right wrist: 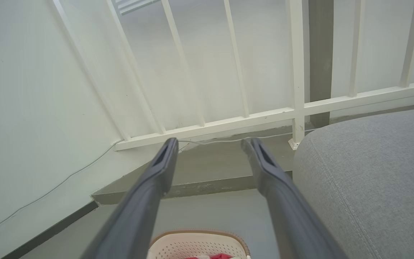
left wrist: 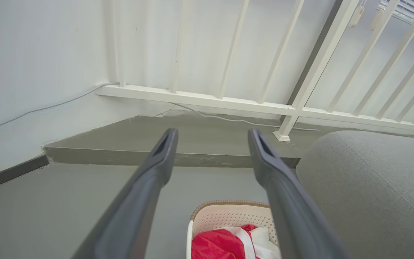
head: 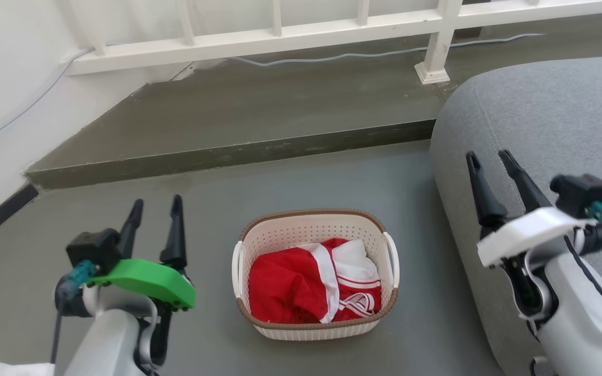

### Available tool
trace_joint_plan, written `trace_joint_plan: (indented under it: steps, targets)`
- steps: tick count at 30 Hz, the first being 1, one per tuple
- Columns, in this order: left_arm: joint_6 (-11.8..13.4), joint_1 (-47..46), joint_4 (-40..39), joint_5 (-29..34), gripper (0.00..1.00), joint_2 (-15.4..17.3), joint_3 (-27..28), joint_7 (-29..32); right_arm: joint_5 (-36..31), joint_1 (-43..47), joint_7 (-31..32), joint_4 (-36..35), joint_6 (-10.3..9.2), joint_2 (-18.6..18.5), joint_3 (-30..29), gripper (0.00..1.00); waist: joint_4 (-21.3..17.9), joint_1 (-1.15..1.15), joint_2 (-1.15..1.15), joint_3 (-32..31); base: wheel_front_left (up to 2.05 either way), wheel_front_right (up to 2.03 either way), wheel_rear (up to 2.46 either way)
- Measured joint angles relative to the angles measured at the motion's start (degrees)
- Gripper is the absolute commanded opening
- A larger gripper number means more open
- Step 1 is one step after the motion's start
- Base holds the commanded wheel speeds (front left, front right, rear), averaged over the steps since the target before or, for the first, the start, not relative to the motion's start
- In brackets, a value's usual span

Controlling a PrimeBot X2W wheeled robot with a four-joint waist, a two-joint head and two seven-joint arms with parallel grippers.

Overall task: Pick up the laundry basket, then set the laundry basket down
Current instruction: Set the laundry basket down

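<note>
The laundry basket (head: 280, 236) stands on the grey floor between my arms, cream-white with perforated walls, a brown rim and a white handle on each side, holding red-and-white clothing (head: 311, 287). My left gripper (head: 155, 207) hangs open to the basket's left, apart from it, nothing between its fingers. My right gripper (head: 489, 158) is open to the basket's right, above the sofa's edge. The left wrist view shows the basket (left wrist: 228, 216) low between my left gripper's (left wrist: 212, 135) fingers. The right wrist view has the basket's far rim (right wrist: 199, 241) at the bottom, below my right gripper (right wrist: 210, 144).
A grey sofa (head: 546, 125) fills the right side, close to the basket. A raised concrete step (head: 238, 151) runs across behind the basket, with a white railing (head: 290, 36) and a thin cable on it. A white wall (head: 3, 78) closes the left.
</note>
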Motion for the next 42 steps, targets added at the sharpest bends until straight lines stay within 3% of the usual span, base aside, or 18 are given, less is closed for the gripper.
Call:
trace_joint_plan:
  steps: [10, 25, 42]
  targets:
    - [-0.9, 4.9, -3.9, 4.4, 1.0, -1.2, 1.1, 0.0, -5.1, 5.9, 0.0, -4.3, -0.49, 0.9, -2.4, 1.0, 0.6, 0.0, 0.0, 0.5, 0.0, 0.0, 0.0]
    - [-2.2, 7.9, -7.1, 8.0, 1.0, -2.3, 3.5, 0.0, -7.3, 11.1, 0.0, -5.9, -0.45, 3.2, -5.9, 1.0, 0.7, 0.0, 0.0, 0.4, 0.0, 0.0, 0.0]
    - [-3.3, 9.3, -7.9, 9.8, 1.0, -2.6, 4.7, 0.0, -10.1, 12.6, 0.0, -6.9, 1.11, 4.8, -8.0, 1.0, 0.8, 0.0, 0.0, 0.4, 0.0, 0.0, 0.0]
